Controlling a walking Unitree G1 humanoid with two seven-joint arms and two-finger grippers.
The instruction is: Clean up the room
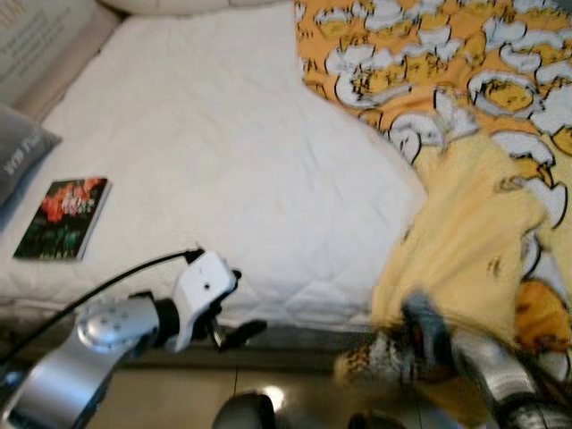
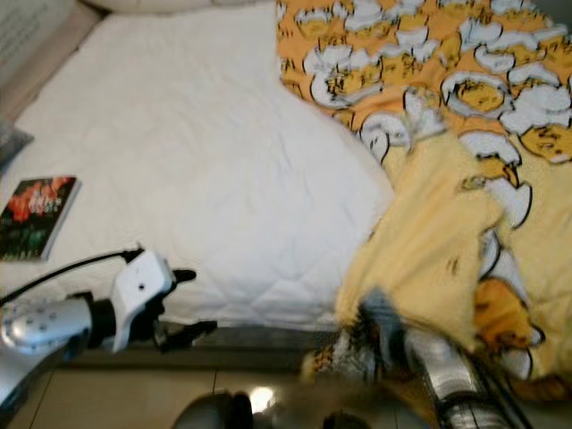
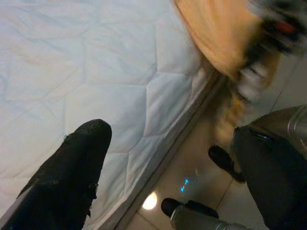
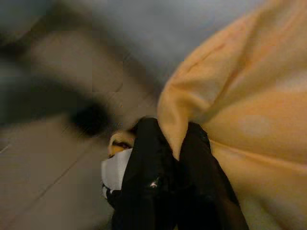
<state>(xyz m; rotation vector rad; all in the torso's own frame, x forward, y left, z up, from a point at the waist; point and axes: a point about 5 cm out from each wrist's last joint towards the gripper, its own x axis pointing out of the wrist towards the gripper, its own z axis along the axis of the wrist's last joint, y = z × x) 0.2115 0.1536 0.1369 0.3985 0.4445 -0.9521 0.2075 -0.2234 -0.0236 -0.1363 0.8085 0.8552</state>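
Observation:
An orange and yellow blanket (image 1: pixel 465 223) with a white cartoon pattern covers the right side of the bed and droops over its front edge. My right gripper (image 4: pixel 175 132) is shut on a yellow fold of that blanket, low at the bed's front right corner (image 1: pixel 420 326); it looks blurred. The white quilted mattress (image 1: pixel 206 152) lies bare on the left. My left gripper (image 2: pixel 189 304) hovers open by the mattress's front edge, holding nothing, and its black fingers (image 3: pixel 81 158) stand wide apart.
A dark book (image 1: pixel 63 217) with red flowers on its cover lies near the mattress's left edge. Beside it at the far left is a grey pillow (image 1: pixel 18 147). Shiny tiled floor (image 1: pixel 179 393) runs along the bed's front.

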